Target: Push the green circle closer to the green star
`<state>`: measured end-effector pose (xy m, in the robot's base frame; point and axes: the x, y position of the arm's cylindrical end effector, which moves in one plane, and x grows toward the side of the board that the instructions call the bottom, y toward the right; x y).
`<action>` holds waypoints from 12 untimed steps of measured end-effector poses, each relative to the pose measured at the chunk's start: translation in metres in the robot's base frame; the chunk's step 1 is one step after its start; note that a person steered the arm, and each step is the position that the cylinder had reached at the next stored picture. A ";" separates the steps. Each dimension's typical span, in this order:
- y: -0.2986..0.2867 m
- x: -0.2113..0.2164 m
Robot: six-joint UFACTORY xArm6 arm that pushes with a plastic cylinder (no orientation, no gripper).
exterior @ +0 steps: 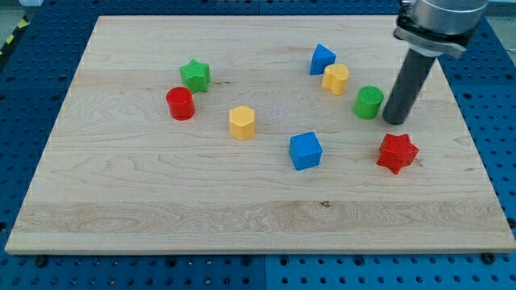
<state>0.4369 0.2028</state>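
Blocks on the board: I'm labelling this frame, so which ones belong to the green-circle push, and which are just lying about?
In the job:
green circle
green star, far to the view's left
my tip, just right of the circle

Lying about:
red circle
red star
yellow hexagon
second yellow block
blue cube
blue triangular block

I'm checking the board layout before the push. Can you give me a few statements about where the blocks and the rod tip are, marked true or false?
1. My tip is just at the view's right of the green circle. True.
2. The green star lies right of the green circle. False: it is far to the view's left, beside the red cylinder.
3. The red star lies below my tip in the view. True.
4. Only one yellow block is on the board. False: there are two.
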 end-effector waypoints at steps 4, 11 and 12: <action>-0.003 -0.018; -0.179 -0.095; -0.185 -0.101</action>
<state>0.3362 0.0180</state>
